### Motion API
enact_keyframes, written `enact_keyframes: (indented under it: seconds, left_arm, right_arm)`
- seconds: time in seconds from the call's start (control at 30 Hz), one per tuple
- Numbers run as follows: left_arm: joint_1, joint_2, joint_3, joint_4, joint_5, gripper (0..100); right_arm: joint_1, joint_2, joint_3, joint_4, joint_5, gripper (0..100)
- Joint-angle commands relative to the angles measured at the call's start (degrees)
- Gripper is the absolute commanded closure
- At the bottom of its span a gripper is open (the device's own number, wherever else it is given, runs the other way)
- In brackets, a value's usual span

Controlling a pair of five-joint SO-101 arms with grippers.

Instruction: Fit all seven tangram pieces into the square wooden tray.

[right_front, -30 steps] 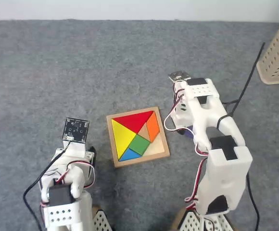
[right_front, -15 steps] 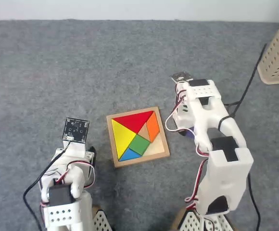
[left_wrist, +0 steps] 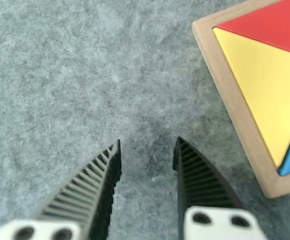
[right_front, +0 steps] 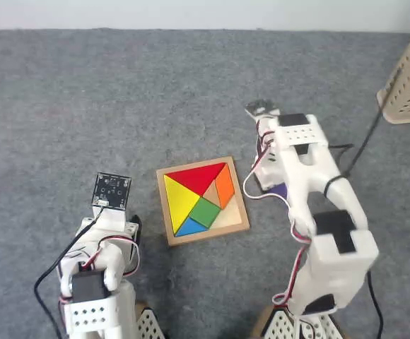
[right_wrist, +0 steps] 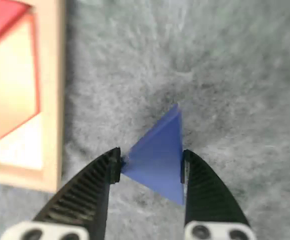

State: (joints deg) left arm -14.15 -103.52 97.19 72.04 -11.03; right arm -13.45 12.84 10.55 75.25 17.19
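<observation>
**Item 1.** Square wooden tray (right_front: 162, 209), on the grey felted worktop (right_front: 78, 92). Coloured wooden pieces (right_front: 180, 201) are seated across most of it. The corner toward your right arm shows pale bare wood, and this is likely the last open slot.

**Item 2.** Dark blue triangular piece (right_wrist: 157, 162), on the worktop side just beside the tray's rim. Your right hand (right_wrist: 150, 159) is clamped on it across two opposite sides. That hold should let you turn it to suit the gap. You cannot tell whether it is lifted.

**Item 3.** Left hand (left_wrist: 147, 145), spread apart and holding nothing. It is parked just off the tray's opposite side, clear of the work.
</observation>
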Motion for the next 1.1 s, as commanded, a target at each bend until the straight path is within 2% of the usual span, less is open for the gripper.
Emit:
enact_keyframes:
  seconds: [0.0, 0.07, 0.3, 0.43, 0.67, 0.93, 1.07]
  left_arm:
    - [0.1, -1.1, -0.6, 0.4, -0.2, 83]
    - [0.1, -1.1, -0.6, 0.4, -0.2, 83]
    - [0.1, -1.1, -0.6, 0.4, -0.2, 83]
    - [0.1, -1.1, -0.6, 0.4, -0.2, 83]
    - [0.1, -1.1, -0.6, 0.4, -0.2, 83]
    - [0.1, -1.1, -0.6, 0.4, -0.2, 83]
    - [0.1, -1.1, -0.6, 0.4, -0.2, 83]
  right_arm:
    - [-2.9, -8.2, -0.4, 2.6, 5.3, 91.9]
    - [-4.9, -9.2, -0.7, 3.2, 7.3, 91.9]
    - [-15.8, -9.3, -0.4, 3.1, 22.6, 91.9]
    - [-19.4, -9.3, -0.4, 3.0, 29.8, 91.9]
    - [-20.2, -9.3, 0.4, 3.6, 42.5, 91.9]
    - [-20.4, -9.3, 6.2, 3.3, 67.4, 91.9]
    - [-20.4, -9.3, 6.7, 3.3, 72.0, 91.9]
